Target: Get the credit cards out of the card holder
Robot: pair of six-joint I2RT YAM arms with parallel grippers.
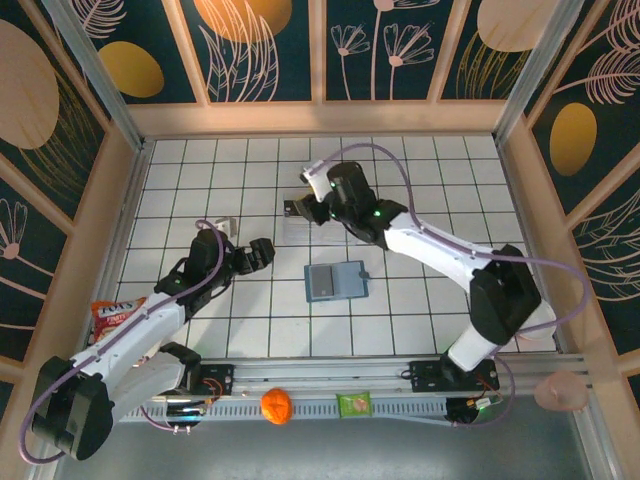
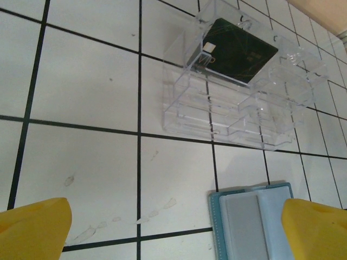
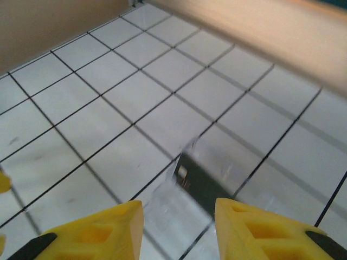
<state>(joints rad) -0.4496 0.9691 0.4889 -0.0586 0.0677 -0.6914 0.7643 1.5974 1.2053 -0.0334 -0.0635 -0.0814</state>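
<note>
Right gripper: yellow fingers parted by a moderate gap, nothing between them. It hovers high over the far middle of the table, tips angled down. Just below and beyond the gap lies the black card, inside the clear tray; gripper and card are apart, no contact seen. This view is blurred, so I cannot tell whether the card lies flat or leans on a divider. In the left wrist view the card sits in the compartment at one end of the tray, and the other compartments look empty. Left gripper: jaws spread wide, holding nothing, hanging above bare tiles on the near side of the tray. The card holder lies just ahead of it, toward its right finger. The holder lies opened flat on the table, near the tray but clear of it, and neither gripper touches it. Progress, as a judgement: one card is out and deposited in the tray, so the task is at least partly done. Look of the holder: teal-blue border with a stitched edge, a matte greyish panel on one half, and a paler, glossier pocket on the other. Whether the grey panel is lining or another card still in place, I cannot tell; if it is a card, it remains to be pulled. The holder looks thin and light, likely to slide if tugged without being pinned.
</note>
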